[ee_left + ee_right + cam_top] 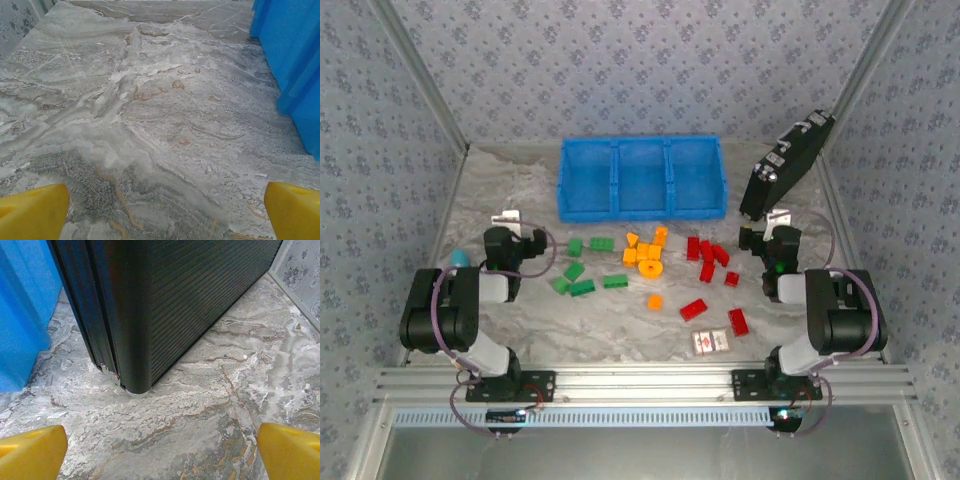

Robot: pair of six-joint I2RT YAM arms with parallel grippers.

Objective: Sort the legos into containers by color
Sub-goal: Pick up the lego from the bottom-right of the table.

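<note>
**Item 1. Blue tray**: three square compartments side by side, at the far centre of the marbled table. Its outer wall also shows at the right of the left wrist view and at the left of the right wrist view.

**Item 2. Legos**: all lie on the table, near side of the tray, loosely grouped by colour.
- Green legos: left group.
- Orange legos: centre group, with the round orange piece among them and one brick apart, nearer.
- Red legos: right group, with two more lying nearer, close to the card.

**Item 3. Left gripper**: yellow fingertips spread wide over bare table, nothing between them, left of the green group.

**Item 4. Right gripper**: yellow fingertips spread wide, nothing between them, facing the near corner of the black device.

**Item 5. Black device**: rectangular, tilted, at the far right, just beside the tray's right end.

**Item 6. Red-and-white card**: flat on the near table, right of centre.

**Item 7. Light blue rounded object**: at the left edge, partly hidden behind the left arm.
</note>
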